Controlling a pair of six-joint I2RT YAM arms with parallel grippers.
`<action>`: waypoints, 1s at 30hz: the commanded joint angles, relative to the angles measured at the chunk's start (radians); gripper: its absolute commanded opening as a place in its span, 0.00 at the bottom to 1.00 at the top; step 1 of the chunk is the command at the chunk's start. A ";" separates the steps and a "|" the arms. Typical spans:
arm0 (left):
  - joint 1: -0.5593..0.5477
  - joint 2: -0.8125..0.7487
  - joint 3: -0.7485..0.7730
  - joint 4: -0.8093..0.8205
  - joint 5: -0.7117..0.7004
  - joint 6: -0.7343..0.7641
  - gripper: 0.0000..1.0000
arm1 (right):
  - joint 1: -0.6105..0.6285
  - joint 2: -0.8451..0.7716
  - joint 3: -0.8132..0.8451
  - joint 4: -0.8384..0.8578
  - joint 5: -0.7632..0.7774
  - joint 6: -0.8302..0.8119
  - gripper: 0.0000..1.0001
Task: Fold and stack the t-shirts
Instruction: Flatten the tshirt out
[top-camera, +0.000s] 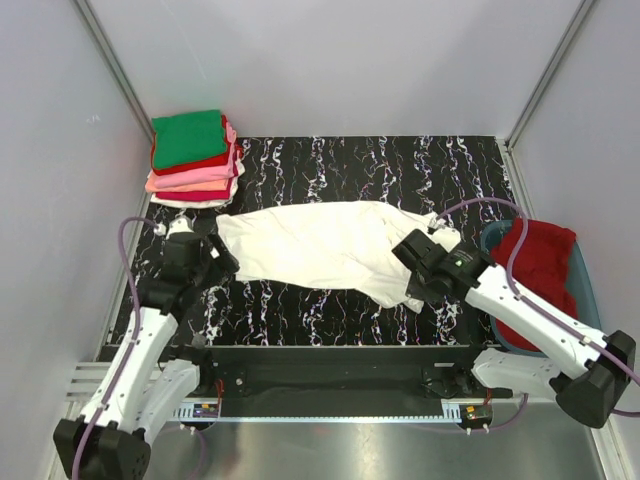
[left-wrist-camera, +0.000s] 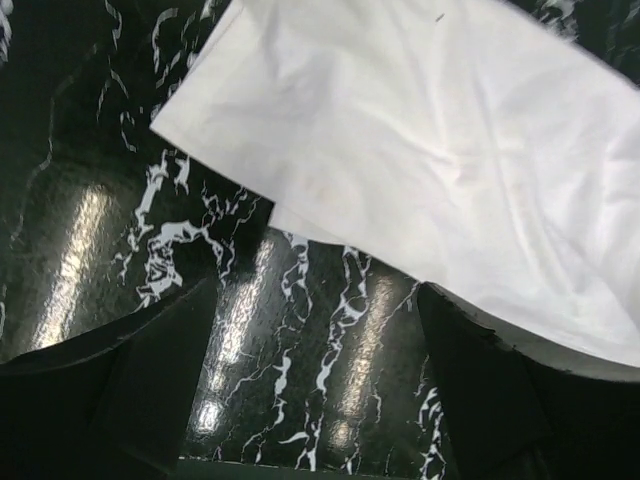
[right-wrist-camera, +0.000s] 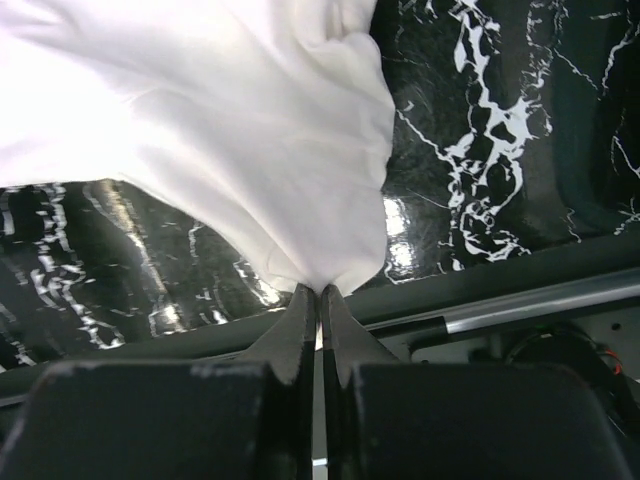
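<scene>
A white t-shirt lies spread across the middle of the black marbled table. My right gripper is shut on the shirt's near right edge; in the right wrist view the cloth bunches into the closed fingertips. My left gripper is open and empty at the shirt's left edge; in the left wrist view the white cloth lies just beyond the spread fingers. A stack of folded t-shirts, green on top over red and pink, sits at the back left.
A blue tub at the right edge holds a red t-shirt. Grey walls close in the table on three sides. A metal rail runs along the near edge.
</scene>
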 joint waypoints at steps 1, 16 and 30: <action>-0.001 0.036 -0.077 0.110 -0.020 -0.086 0.87 | -0.017 0.007 -0.008 -0.050 0.061 0.003 0.00; 0.118 0.253 -0.165 0.247 -0.120 -0.143 0.80 | -0.139 -0.007 -0.028 0.065 -0.044 -0.142 0.00; 0.215 0.530 -0.088 0.388 -0.062 -0.150 0.77 | -0.217 0.033 -0.043 0.150 -0.141 -0.227 0.00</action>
